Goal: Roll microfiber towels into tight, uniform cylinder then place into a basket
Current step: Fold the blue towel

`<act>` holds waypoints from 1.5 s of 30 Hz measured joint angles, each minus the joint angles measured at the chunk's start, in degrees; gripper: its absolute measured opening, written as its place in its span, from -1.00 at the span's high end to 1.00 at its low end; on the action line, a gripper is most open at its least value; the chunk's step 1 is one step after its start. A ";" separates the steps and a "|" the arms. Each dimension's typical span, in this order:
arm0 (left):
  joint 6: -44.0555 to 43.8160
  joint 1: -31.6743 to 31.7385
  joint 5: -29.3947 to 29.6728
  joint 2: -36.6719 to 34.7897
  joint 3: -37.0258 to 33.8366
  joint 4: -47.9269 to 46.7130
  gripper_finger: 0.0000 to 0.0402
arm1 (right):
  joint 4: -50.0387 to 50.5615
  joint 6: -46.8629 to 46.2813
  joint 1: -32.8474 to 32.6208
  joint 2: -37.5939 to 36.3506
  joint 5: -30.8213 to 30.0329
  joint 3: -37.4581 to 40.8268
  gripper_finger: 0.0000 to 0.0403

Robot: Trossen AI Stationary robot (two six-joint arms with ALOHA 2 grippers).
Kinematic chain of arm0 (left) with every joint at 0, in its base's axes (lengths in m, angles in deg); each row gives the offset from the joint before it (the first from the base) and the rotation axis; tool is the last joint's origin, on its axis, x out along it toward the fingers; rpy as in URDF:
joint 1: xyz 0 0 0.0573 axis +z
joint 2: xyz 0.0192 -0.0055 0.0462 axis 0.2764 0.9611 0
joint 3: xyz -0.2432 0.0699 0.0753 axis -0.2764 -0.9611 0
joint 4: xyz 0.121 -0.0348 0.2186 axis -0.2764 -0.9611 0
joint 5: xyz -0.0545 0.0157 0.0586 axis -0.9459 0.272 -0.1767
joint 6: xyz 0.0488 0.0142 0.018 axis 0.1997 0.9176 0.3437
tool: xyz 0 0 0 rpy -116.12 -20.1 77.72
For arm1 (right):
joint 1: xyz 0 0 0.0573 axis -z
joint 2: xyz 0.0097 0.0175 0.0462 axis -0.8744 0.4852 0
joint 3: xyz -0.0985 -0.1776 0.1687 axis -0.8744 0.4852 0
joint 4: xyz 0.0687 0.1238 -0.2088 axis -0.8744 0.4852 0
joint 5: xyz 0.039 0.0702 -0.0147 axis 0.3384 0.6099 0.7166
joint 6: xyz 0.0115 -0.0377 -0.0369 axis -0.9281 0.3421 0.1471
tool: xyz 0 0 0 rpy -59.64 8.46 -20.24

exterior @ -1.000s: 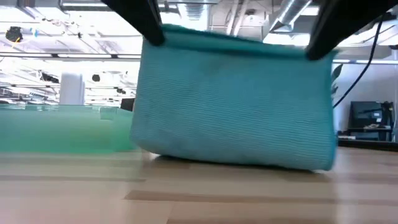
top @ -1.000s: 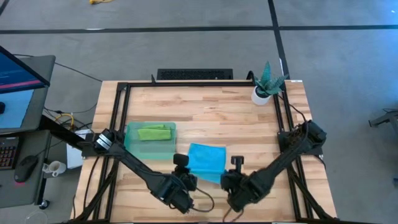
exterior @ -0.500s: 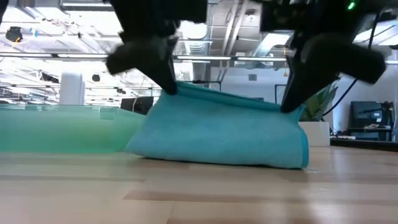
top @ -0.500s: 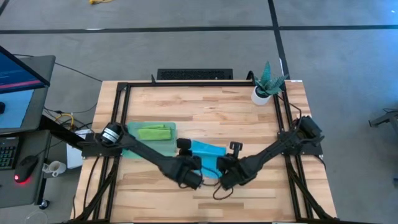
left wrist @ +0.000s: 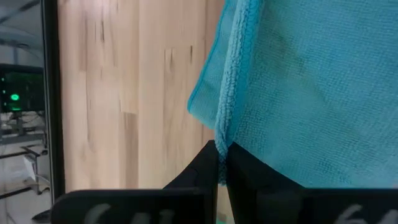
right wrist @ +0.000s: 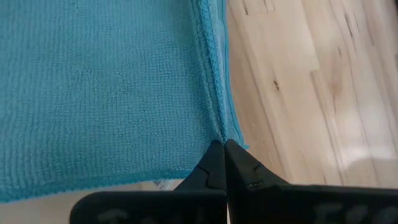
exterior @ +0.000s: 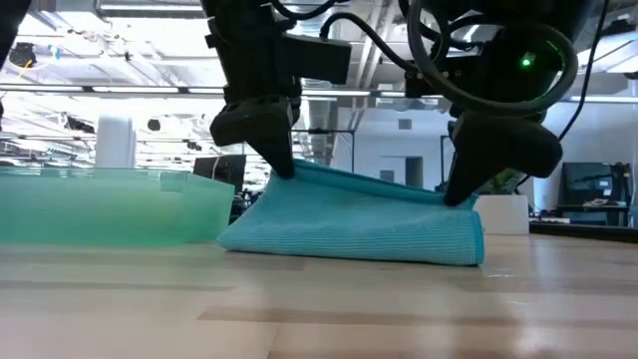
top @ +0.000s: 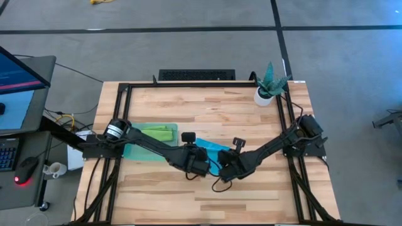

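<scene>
The left gripper and right gripper, each clamped on a corner of the blue towel, have carried its edge forward and down, folding it beside the basket. Rolling has not begun.

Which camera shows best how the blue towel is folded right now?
The low view: the blue towel lies doubled on the table, both grippers pinching its upper edge. High view: arms mostly hide it. Wrist views show only pinched corners.
</scene>
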 joint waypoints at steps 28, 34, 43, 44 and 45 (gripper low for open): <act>-2.33 1.71 -9.77 0.00 0.04 -5.63 0.53 | 0.01 -0.08 4.61 0.00 3.19 0.00 0.96; -5.70 -1.25 -8.39 0.00 0.04 -7.41 0.52 | -0.02 0.00 5.20 0.00 3.29 0.00 0.90; -5.79 -6.90 -6.08 -0.58 0.06 -5.95 0.52 | 2.55 -0.02 5.26 0.02 4.70 -0.36 0.51; -5.80 -7.31 -6.05 -0.94 0.07 -6.07 0.52 | 3.86 -0.21 5.33 0.04 4.76 -0.82 0.47; -5.82 -7.65 -6.06 -1.26 0.07 -6.22 0.52 | 5.05 -0.39 5.34 0.04 4.93 -1.41 0.44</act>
